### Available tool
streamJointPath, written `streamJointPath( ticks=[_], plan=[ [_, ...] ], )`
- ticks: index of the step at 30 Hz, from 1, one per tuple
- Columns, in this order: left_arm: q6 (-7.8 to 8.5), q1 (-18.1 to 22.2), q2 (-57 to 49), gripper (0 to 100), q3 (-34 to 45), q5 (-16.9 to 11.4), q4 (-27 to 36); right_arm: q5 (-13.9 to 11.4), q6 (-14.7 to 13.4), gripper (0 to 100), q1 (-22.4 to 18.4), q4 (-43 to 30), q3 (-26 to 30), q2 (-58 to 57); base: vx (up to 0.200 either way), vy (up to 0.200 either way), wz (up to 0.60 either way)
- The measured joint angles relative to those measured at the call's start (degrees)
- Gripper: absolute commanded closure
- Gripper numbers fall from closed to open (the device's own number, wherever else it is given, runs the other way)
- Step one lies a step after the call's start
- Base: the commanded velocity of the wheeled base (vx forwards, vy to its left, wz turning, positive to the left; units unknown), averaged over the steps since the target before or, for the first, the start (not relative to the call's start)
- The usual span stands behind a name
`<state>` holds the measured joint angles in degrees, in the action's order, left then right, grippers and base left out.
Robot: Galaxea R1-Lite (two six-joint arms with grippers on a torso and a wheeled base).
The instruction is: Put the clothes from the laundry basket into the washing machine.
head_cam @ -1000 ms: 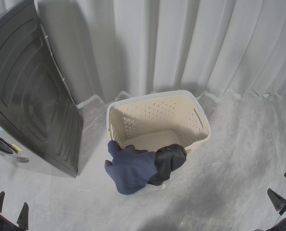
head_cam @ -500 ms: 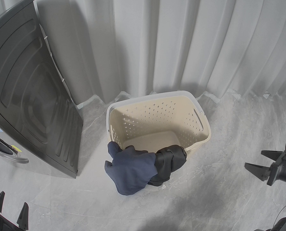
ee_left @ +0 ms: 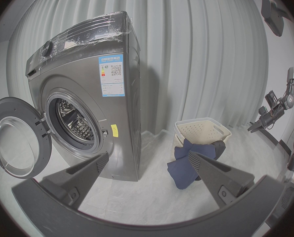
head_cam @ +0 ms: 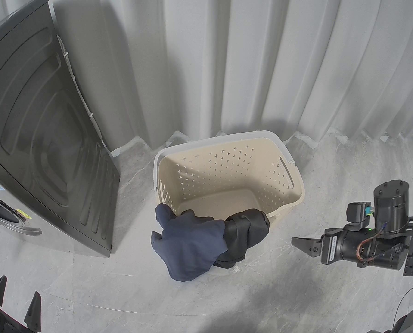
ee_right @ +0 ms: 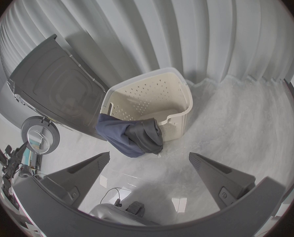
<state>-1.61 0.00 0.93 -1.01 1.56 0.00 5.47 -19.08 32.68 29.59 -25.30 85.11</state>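
Swing-in by right tool (head_cam: pixel 307 246), jaws apart and empty, brings it near clothes (head_cam: pixel 199 243) draped over laundry basket (head_cam: pixel 290 162) rim; left tool (head_cam: pixel 19 288) stays low, jaws apart; 1st grab likely next.

Cream laundry basket (head_cam: pixel 225 137) had a white rim and rows of small cross-shaped holes. The navy garment (head_cam: pixel 190 246) was plain, as was the black garment (head_cam: pixel 243 232). The washing machine (head_cam: pixel 40 130) was dark metallic grey; curtain (head_cam: pixel 243 47) white; floor (head_cam: pixel 345 176) pale grey, marble-veined.

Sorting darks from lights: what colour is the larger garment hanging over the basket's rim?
The larger garment is navy blue, seen best in the head view.
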Motion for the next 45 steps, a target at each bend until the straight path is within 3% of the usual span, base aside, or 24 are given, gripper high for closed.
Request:
streamJointPath(
  ticks=[14,24,32,45],
  plan=[
    [-0.09,0.0,0.0,0,0.0,0.0,0.0,2.1,-6.8,0,4.0,2.4,-5.7,14.1,0.000,0.000,0.00],
    [-0.13,0.0,0.0,0,0.0,0.0,0.0,2.4,-6.3,0,3.9,8.0,-6.8,21.9,0.000,0.000,0.00],
    [-0.11,0.0,0.0,0,0.0,0.0,0.0,3.9,-7.0,0,3.4,8.9,-11.3,29.2,0.000,0.000,0.00],
    [-0.13,0.0,0.0,0,0.0,0.1,0.0,4.1,-6.4,0,3.3,17.3,-17.6,40.4,0.000,0.000,0.00]
  ],
)
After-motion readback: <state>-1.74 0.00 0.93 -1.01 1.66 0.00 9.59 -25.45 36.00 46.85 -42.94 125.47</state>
